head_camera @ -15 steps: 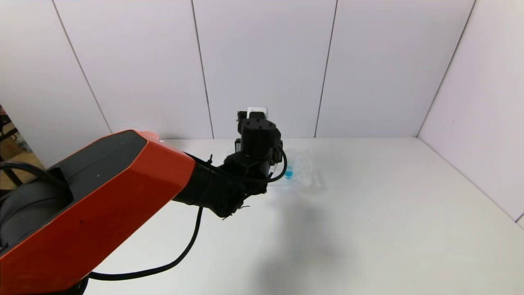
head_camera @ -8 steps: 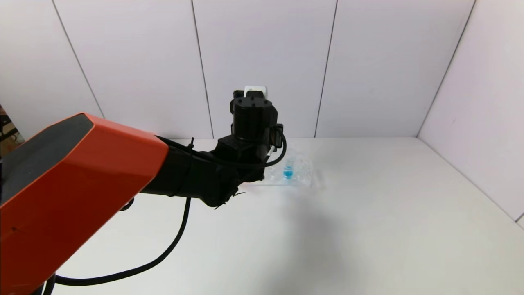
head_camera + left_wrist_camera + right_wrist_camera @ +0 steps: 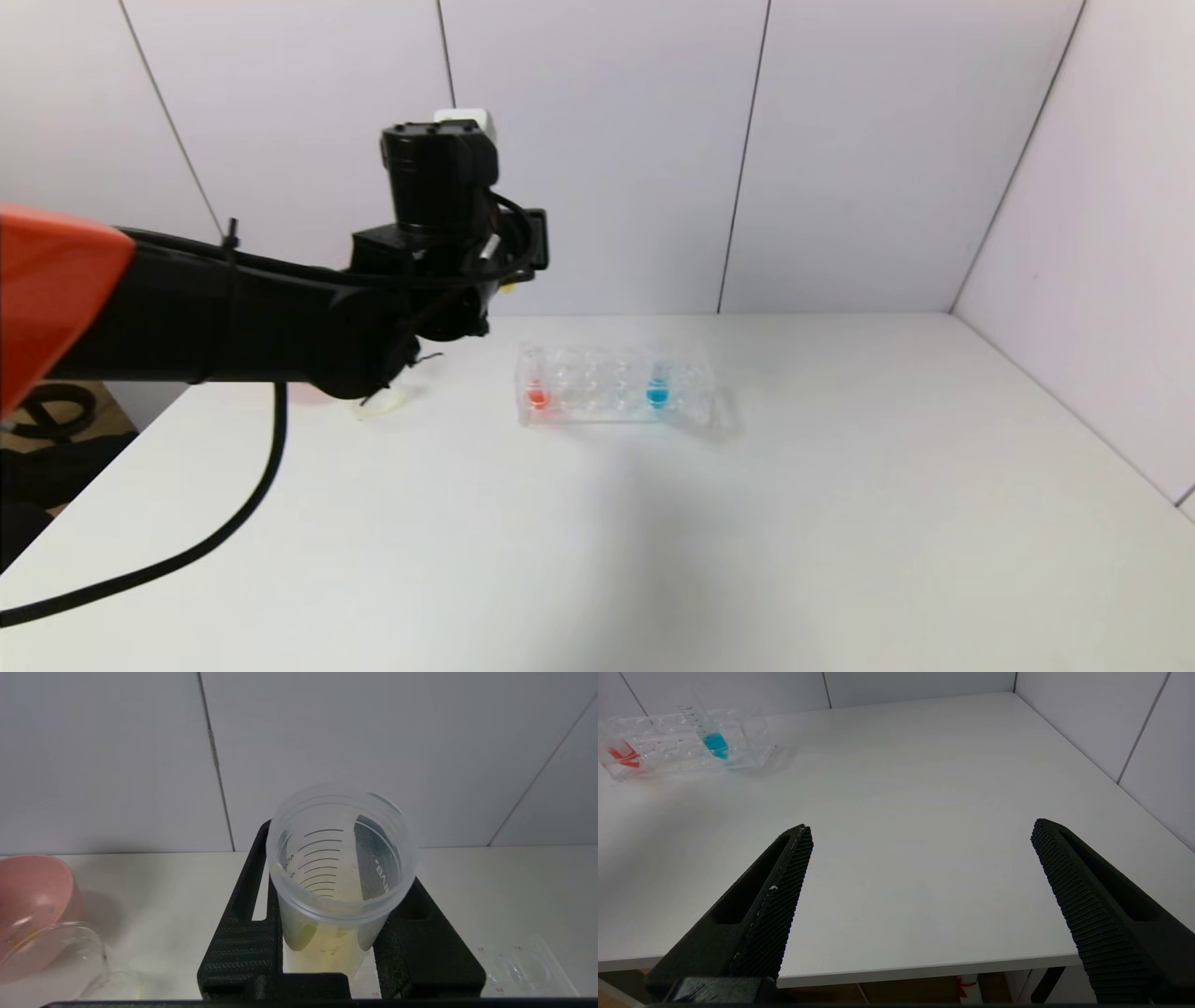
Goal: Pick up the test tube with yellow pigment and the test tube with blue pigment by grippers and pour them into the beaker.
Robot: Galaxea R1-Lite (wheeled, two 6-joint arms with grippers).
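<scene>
My left gripper (image 3: 341,858) is shut on the test tube with yellow pigment (image 3: 327,947). The left wrist view looks into the tube's open mouth, with pale yellow at its bottom end. In the head view the raised left wrist (image 3: 439,233) hides the fingers, up and to the left of the rack. The beaker (image 3: 70,956) stands on the table beside the pink bowl and apart from the gripper; it shows partly under the arm (image 3: 383,402). The test tube with blue pigment (image 3: 657,389) (image 3: 714,742) stands upright in the rack. My right gripper (image 3: 922,828) is open and empty over the table's front edge.
The clear rectangular rack (image 3: 611,411) (image 3: 752,760) sits mid-table near the back wall, with a red-orange tube (image 3: 537,390) (image 3: 623,756) at its left end. A pink bowl (image 3: 32,900) stands at the far left. A black cable (image 3: 233,523) hangs across the table's left front.
My left arm has risen and swung to the left, away from the rack. The rack and the red-orange tube, hidden before, now show in full.
</scene>
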